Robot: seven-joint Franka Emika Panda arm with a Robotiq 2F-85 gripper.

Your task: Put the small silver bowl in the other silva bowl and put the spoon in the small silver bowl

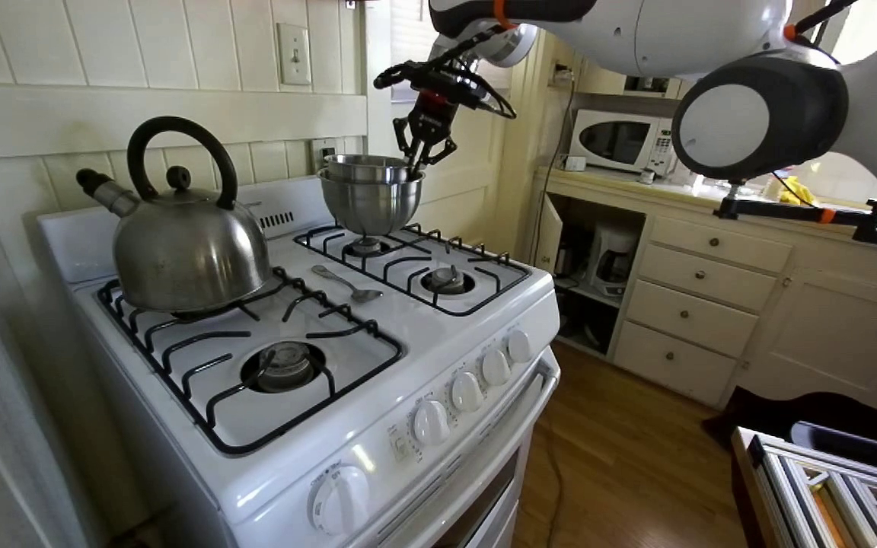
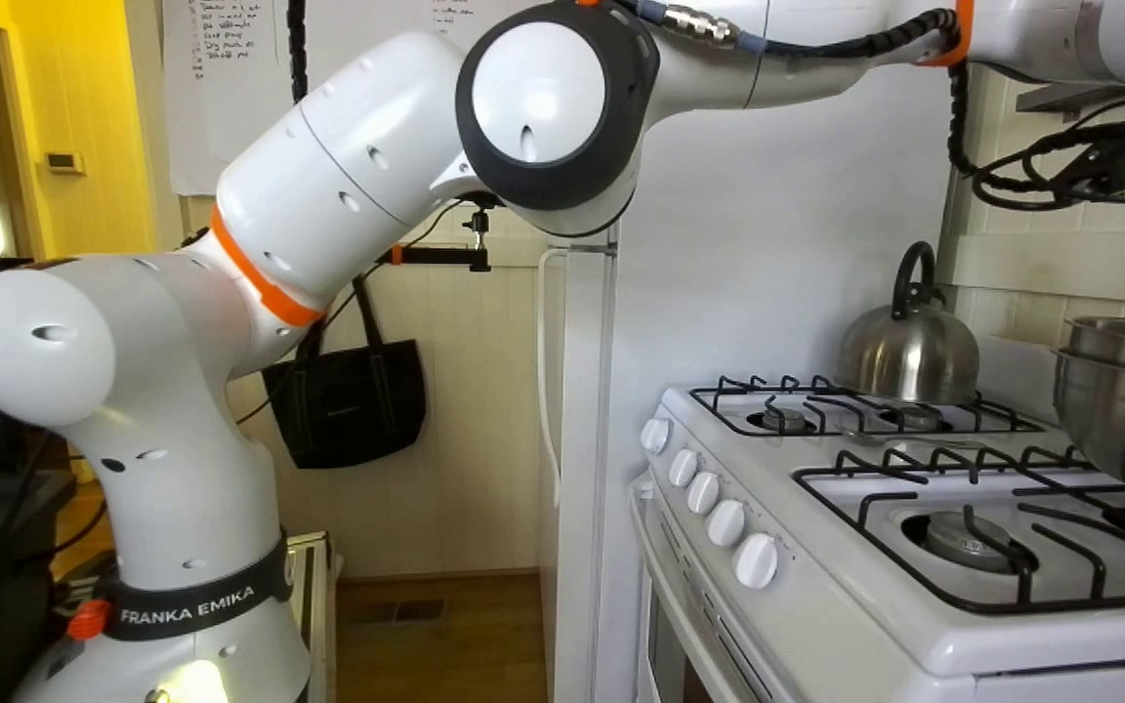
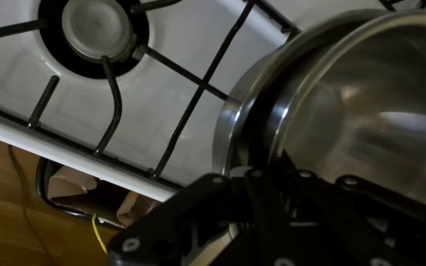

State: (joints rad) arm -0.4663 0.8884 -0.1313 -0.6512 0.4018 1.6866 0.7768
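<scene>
Cream panelled wall (image 1: pixel 157 46), wooden floor (image 1: pixel 613 441), white drawers (image 1: pixel 709 308); what seems a bright window (image 1: pixel 876 27).

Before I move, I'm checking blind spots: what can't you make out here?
Wider round steel bowl: cut off by the right edge in an exterior view.
Narrower round steel bowl: underside hidden by the wider one in both exterior views.
Black two-fingered gripper: in the wrist view, shadow hides how deep it reaches.
Handwriting on white sheet: too small to read in an exterior view.
</scene>
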